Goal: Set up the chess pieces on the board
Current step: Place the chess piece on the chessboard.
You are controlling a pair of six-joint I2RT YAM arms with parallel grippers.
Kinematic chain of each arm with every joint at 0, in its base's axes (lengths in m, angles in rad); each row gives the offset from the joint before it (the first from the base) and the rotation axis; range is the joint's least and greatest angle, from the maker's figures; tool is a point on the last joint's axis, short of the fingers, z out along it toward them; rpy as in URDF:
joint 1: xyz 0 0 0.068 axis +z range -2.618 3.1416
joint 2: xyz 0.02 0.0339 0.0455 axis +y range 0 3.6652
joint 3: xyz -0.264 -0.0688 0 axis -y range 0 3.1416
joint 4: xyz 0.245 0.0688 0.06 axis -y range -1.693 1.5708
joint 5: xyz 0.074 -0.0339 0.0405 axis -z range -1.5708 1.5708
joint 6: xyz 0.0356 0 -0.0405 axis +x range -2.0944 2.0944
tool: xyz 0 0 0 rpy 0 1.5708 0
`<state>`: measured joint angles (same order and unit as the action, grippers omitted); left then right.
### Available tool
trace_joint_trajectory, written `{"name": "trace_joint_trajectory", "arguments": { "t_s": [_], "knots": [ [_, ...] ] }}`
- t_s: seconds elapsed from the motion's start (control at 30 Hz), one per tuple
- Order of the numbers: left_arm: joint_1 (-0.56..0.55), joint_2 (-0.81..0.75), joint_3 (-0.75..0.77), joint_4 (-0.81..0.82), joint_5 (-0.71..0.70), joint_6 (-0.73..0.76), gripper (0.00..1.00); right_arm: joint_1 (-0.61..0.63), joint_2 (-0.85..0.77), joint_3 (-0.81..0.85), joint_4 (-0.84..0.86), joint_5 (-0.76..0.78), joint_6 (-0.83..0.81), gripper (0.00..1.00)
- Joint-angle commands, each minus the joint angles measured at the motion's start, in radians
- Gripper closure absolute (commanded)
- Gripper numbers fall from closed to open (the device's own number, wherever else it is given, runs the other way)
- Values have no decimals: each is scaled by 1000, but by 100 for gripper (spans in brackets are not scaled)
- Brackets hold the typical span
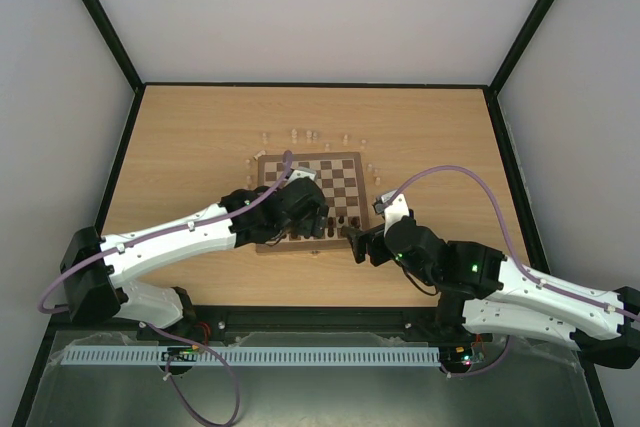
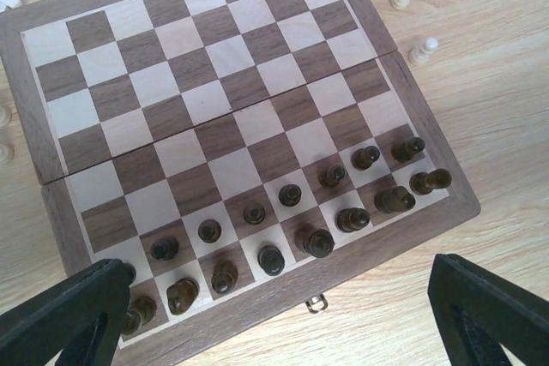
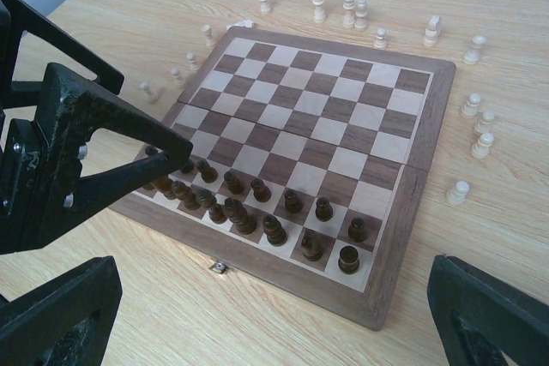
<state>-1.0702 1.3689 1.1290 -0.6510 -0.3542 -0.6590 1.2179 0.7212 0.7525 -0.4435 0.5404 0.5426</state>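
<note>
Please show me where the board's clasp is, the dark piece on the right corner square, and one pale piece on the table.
clasp [image 2: 318,303]: left wrist view, on its metal ring.
dark corner piece [image 2: 429,181]: left wrist view, on its body.
pale piece [image 3: 460,192]: right wrist view, on its middle.

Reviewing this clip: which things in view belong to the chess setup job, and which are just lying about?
Job: board; dark pieces in its two nearest rows; pale pieces standing off the board around it.
Just there: light wood tabletop; purple cables on the arms.
</note>
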Motion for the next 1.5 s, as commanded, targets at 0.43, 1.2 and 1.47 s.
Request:
{"name": "trace_joint_trajectory", "arguments": {
  "t_s": [0.43, 1.2, 1.47],
  "knots": [
    [12, -47, -8, 28, -61, -3, 1, 2, 2, -7, 12, 5, -6, 1],
    [27, -97, -101, 56, -166, -60, 1, -6, 46, -3, 18, 16, -12, 2],
    [30, -115, -137, 91, -183, -51, 1, -10, 73, 4, 7, 27, -5, 1]
  ]
}}
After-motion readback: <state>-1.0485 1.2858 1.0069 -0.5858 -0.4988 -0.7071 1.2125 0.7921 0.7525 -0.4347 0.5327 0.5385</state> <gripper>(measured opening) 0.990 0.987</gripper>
